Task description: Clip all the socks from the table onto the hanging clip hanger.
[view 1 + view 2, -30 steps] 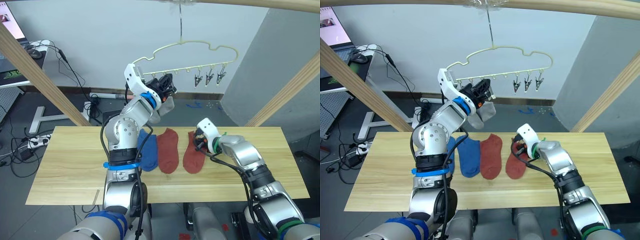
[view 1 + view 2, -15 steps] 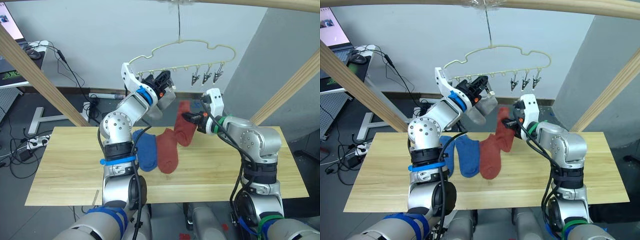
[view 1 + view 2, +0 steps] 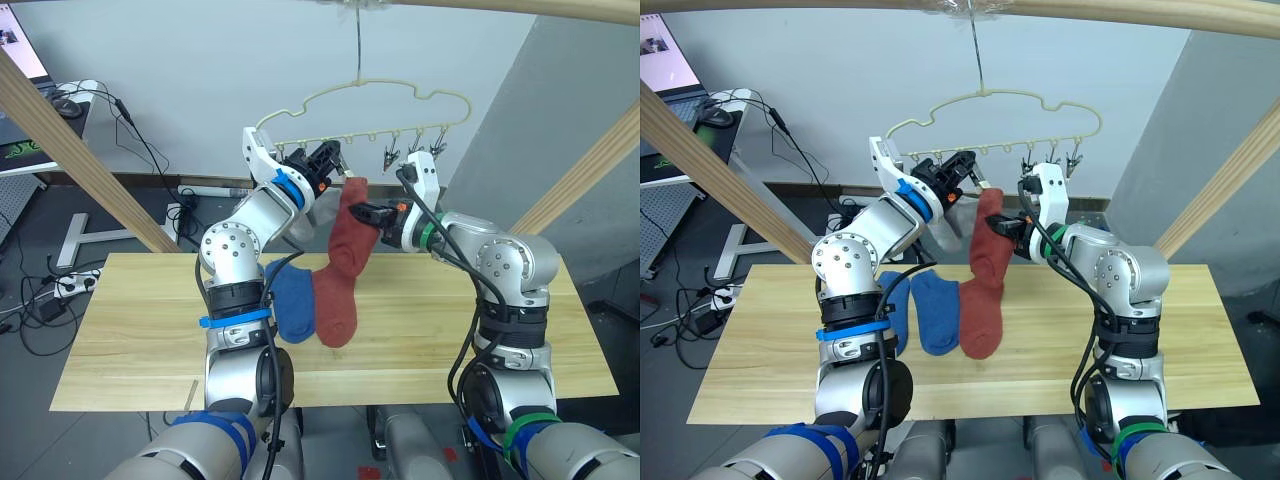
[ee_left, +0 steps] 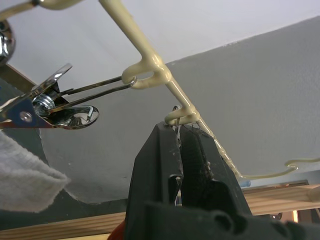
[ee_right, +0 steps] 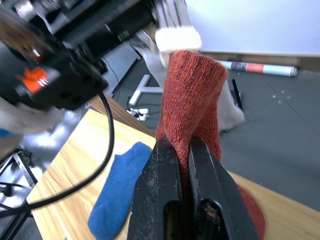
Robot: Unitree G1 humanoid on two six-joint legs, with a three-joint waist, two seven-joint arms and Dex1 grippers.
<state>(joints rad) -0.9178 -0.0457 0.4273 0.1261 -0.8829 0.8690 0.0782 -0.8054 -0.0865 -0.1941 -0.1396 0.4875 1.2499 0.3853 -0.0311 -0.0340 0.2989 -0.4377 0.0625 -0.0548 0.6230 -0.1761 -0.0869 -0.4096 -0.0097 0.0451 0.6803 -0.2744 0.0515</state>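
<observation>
On the long light-wood desk [image 3: 140, 340], two soft blue ankle socks [image 3: 292, 300] lie side by side near the middle, and a rust-red ankle sock [image 3: 336, 305] sits right against them at their 3 o'clock, toe pointing at the near edge.

Above that, the right tool [image 3: 362, 213] is pinched shut on a second rust-red sock [image 3: 347, 232]. It's holding it near the cuff, so the sock hangs down clear of the desk, with its toe dangling just over the one lying flat. The right wrist view shows the fabric squeezed between the two black fingers [image 5: 156, 187].

Further back and higher, the left tool [image 3: 322, 160] is up at the row of small dark metal clips under the thin cream-yellow wire hanger with the wavy top [image 3: 385, 95]. Its fingers are closed narrow, right at the hanger's lower bar [image 4: 150, 75]; can't tell if they're pressing a clip. A light grey sock [image 3: 322, 208] hangs just below it. Three bare clips [image 3: 410, 150] hang at the 3 o'clock end of the bar.
</observation>
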